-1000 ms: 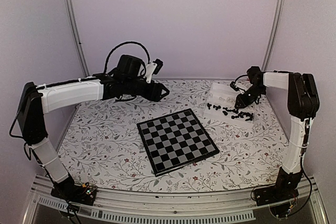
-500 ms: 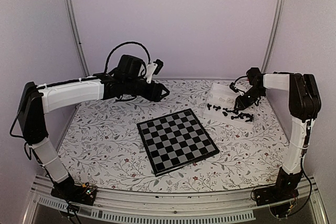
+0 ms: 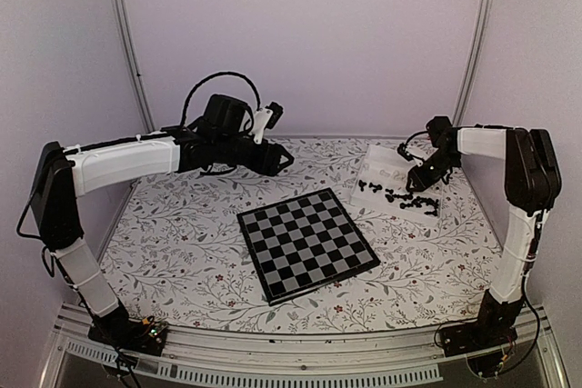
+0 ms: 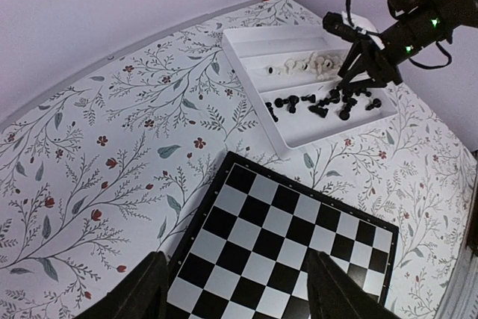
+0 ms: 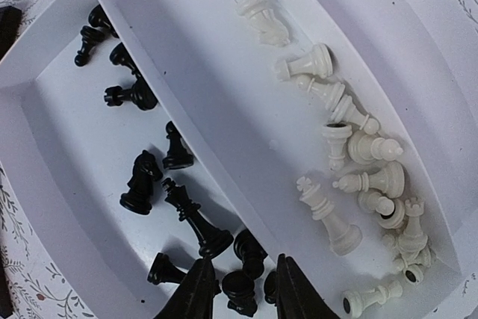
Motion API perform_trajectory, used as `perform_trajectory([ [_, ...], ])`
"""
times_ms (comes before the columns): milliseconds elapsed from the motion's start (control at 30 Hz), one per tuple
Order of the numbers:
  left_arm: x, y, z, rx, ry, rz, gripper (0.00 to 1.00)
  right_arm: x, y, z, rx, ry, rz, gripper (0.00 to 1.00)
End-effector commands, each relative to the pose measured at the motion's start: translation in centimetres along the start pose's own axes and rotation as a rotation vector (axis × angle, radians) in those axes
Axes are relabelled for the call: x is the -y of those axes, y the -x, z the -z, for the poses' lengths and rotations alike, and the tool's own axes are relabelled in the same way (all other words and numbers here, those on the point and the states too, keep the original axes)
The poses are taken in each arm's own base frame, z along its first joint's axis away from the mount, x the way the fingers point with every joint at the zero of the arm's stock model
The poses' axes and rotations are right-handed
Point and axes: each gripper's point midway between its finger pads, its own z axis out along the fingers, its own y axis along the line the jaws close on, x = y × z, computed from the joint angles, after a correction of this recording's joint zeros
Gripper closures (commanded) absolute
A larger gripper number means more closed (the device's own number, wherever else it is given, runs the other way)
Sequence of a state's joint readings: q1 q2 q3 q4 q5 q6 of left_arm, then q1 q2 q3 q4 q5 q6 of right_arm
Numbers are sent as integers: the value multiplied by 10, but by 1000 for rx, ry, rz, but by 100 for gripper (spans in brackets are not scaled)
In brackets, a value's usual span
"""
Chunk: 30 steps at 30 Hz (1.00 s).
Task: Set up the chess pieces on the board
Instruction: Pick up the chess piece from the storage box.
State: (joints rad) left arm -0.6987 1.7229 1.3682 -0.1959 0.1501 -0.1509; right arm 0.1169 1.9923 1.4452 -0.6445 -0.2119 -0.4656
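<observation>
The board (image 3: 307, 243) (image 4: 284, 244) lies bare in the middle of the table. The chess pieces lie in a white three-compartment tray (image 3: 377, 163) (image 5: 224, 110). The black pieces (image 5: 190, 218) (image 4: 321, 102) are in one compartment and the cream-white pieces (image 5: 351, 155) (image 4: 302, 66) in another. My right gripper (image 5: 240, 296) (image 3: 420, 181) hangs low over the black compartment. Its jaws stand a little apart, and a black piece lies between the fingertips without being clamped. My left gripper (image 4: 235, 289) (image 3: 282, 159) is open and empty, high above the board's far-left edge.
The tray sits at the back right of the flowered tablecloth (image 3: 182, 224), beyond the board's right corner. The booth's walls and metal corner posts (image 3: 127, 43) close in the table on three sides.
The right gripper's jaws have opened a little over the black pieces, and its wrist has shifted slightly. The left arm has not moved.
</observation>
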Motion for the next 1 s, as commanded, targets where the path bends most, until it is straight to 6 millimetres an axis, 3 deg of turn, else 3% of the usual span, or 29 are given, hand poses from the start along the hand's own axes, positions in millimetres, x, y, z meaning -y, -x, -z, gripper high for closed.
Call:
perform_trajectory([
  [0, 11, 8, -1, 15, -26, -4, 35, -3, 3, 13, 17, -18, 6, 68],
  [967, 13, 2, -6, -8, -26, -12, 35, -9, -12, -20, -52, 30, -3, 75],
])
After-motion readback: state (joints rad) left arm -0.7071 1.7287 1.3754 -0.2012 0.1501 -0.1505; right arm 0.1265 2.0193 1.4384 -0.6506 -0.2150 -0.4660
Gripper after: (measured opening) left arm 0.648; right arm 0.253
